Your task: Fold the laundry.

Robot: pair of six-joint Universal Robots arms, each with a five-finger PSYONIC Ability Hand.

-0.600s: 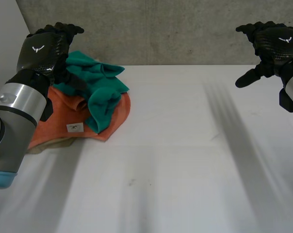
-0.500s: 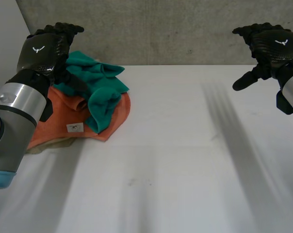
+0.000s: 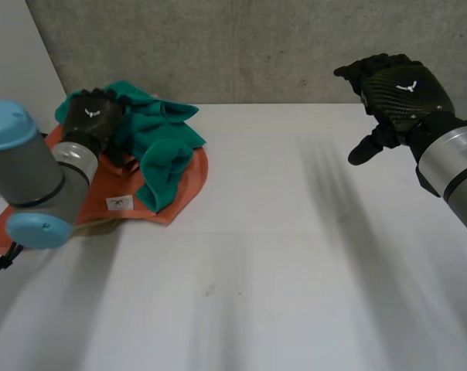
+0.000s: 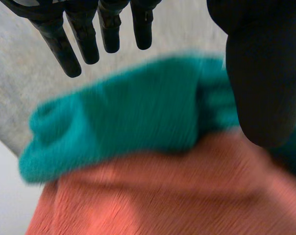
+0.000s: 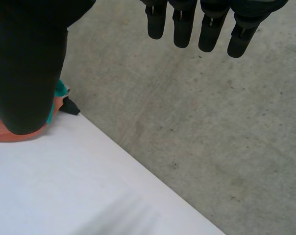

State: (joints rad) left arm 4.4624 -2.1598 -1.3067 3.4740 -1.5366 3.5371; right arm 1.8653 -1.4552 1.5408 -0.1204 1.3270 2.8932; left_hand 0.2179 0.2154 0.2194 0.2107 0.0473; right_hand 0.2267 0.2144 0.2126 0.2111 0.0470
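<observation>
Presently listed: crumpled teal fleece cloth (image 3: pixel 162 143), heaped on a rumpled orange textile (image 3: pixel 185 179) bearing a small white label (image 3: pixel 119 203), at ten o'clock on the white desk (image 3: pixel 295 270); left hand (image 3: pixel 94 117), fingers (image 4: pixel 84 34) straight and released, over the teal heap's nine o'clock side; right hand (image 3: pixel 400 91), released, grasping nothing, raised at two o'clock, well apart from the pile.

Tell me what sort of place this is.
Probably a robotics lab or test bench: a plain white table, a rough concrete wall, two robot arms, and a teal cloth heaped on an orange cloth.
</observation>
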